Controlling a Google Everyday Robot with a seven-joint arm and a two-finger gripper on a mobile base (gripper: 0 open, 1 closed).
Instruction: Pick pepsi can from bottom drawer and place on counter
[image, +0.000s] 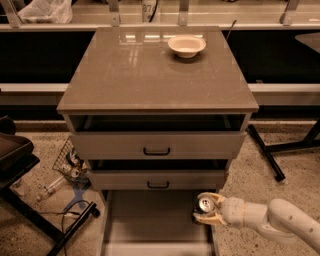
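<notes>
The pepsi can (204, 204), dark with a shiny silver top, is at the right side of the open bottom drawer (150, 225). My gripper (206, 209) reaches in from the lower right on a white arm and is shut on the can, one finger on each side of it, lifted near the drawer's right wall. The counter (150, 75) is the glossy grey-brown cabinet top above.
A cream bowl (186, 45) sits at the counter's back right. Two upper drawers with black handles (156, 151) stand slightly open above the can. A wire basket and bottles (67, 165) lie on the floor left; black stands are on both sides.
</notes>
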